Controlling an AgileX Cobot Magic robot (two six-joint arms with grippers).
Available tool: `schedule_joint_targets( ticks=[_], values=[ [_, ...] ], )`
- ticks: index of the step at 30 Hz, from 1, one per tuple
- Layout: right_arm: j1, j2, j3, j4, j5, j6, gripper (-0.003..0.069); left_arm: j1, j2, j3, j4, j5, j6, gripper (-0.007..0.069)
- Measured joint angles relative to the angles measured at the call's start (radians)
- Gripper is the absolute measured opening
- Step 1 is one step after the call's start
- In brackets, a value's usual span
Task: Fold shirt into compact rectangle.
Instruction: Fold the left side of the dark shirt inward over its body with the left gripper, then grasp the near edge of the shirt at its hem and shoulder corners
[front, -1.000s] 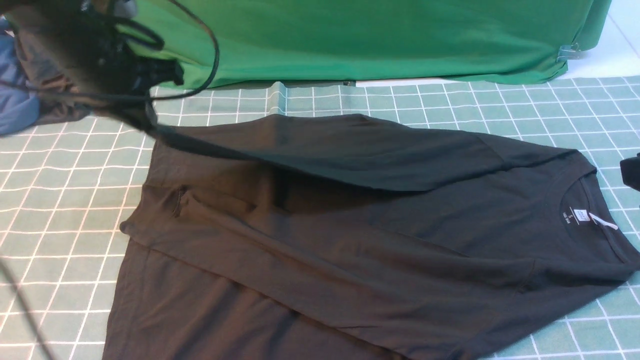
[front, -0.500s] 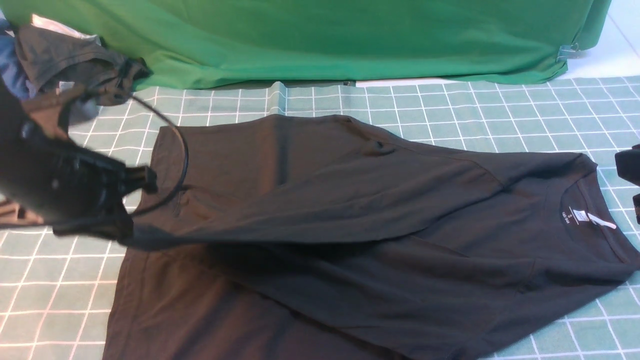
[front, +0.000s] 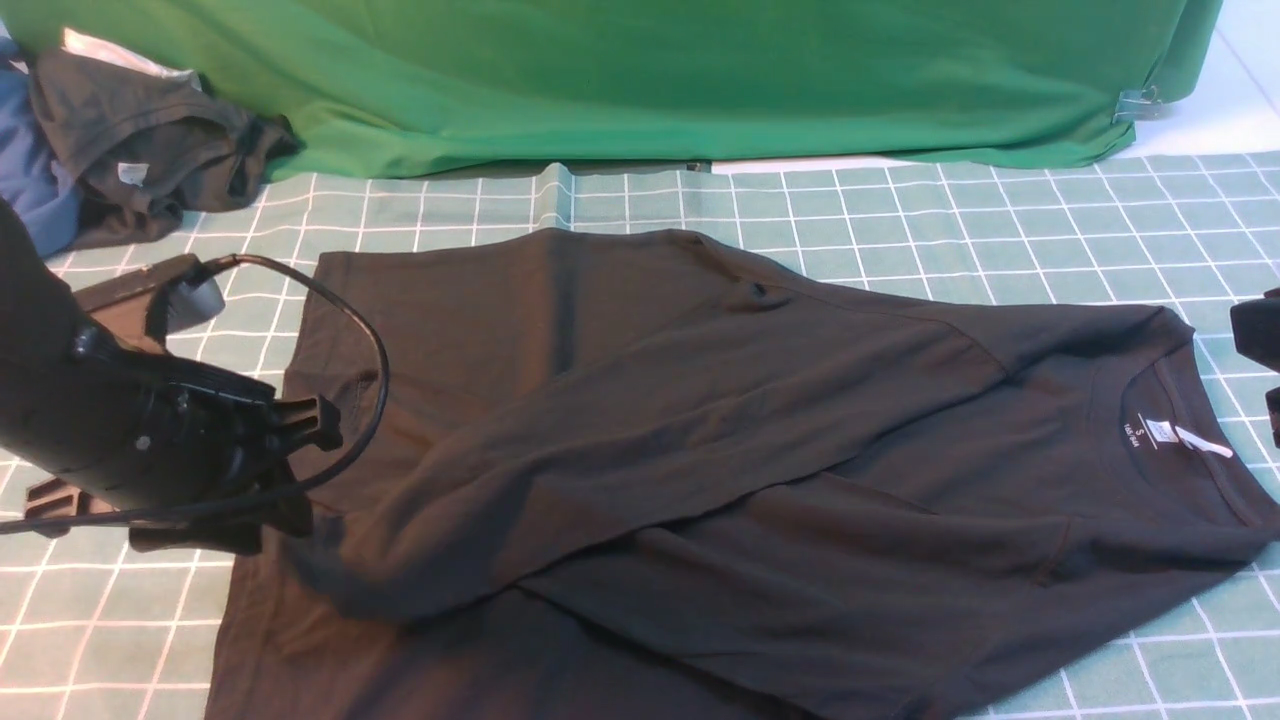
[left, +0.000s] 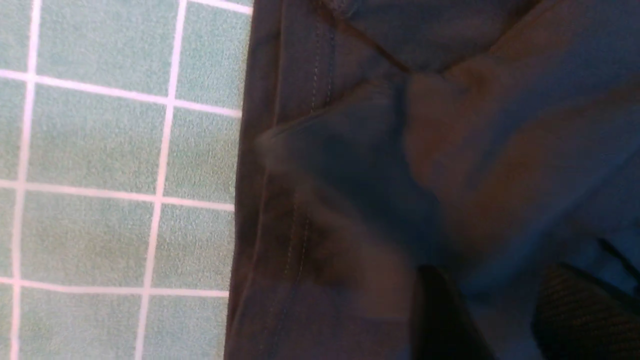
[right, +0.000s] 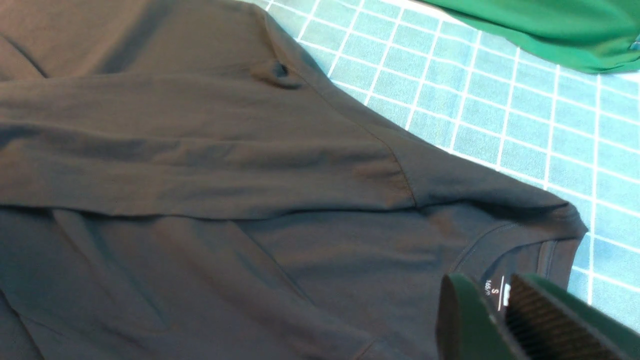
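**While the sleeve lies loose: snag risk**

Black long-sleeved knit shirt (front: 800, 480) lies flat on the green checked cloth (front: 900, 210), sleeve (front: 620, 450) crossed over its body. Left gripper (front: 300, 470) is parted and empty at the cuff. Right gripper (right: 492, 320) is narrow and empty near the collar. A low retreat could drag the fold.

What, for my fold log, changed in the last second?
The left gripper swept the sleeve down toward the robot, laid it diagonally across the shirt and appears to have let go. The shirt's body and collar stayed put.
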Motion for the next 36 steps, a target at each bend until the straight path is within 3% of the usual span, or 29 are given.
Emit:
schedule_joint_targets(
  ticks=[2, 4, 6, 9, 14, 20, 28, 36],
  values=[
    [0.0, 0.0, 0.0, 0.0, 0.0, 0.0, 0.0125, 0.0, 0.0, 0.0, 0.005, 0.04, 0.003, 0.0388],
    [0.0, 0.0, 0.0, 0.0, 0.0, 0.0, 0.0125, 0.0, 0.0, 0.0, 0.013, 0.07, 0.006, 0.0436],
    [0.0, 0.0, 0.0, 0.0, 0.001, 0.0, 0.0125, 0.0, -0.001, 0.0, 0.034, 0.168, 0.006, 0.0538],
    [0.0, 0.0, 0.0, 0.0, 0.001, 0.0, 0.0125, 0.0, -0.009, 0.018, 0.035, 0.223, 0.006, 0.058],
    [0.0, 0.0, 0.0, 0.0, 0.001, 0.008, 0.0125, 0.0, -0.038, 0.148, 0.039, 0.218, 0.006, 0.0581],
    [0.0, 0.0, 0.0, 0.0, -0.01, 0.012, 0.0126, 0.0, -0.042, 0.298, 0.095, 0.107, 0.006, 0.0578],
    [0.0, 0.0, 0.0, 0.0, -0.046, 0.014, 0.0126, 0.0, -0.039, 0.345, 0.169, 0.053, 0.006, 0.057],
    [0.0, 0.015, 0.0, 0.0, -0.046, 0.014, 0.0131, 0.0, 0.044, 0.347, 0.155, 0.049, 0.017, 0.0433]
  ],
)
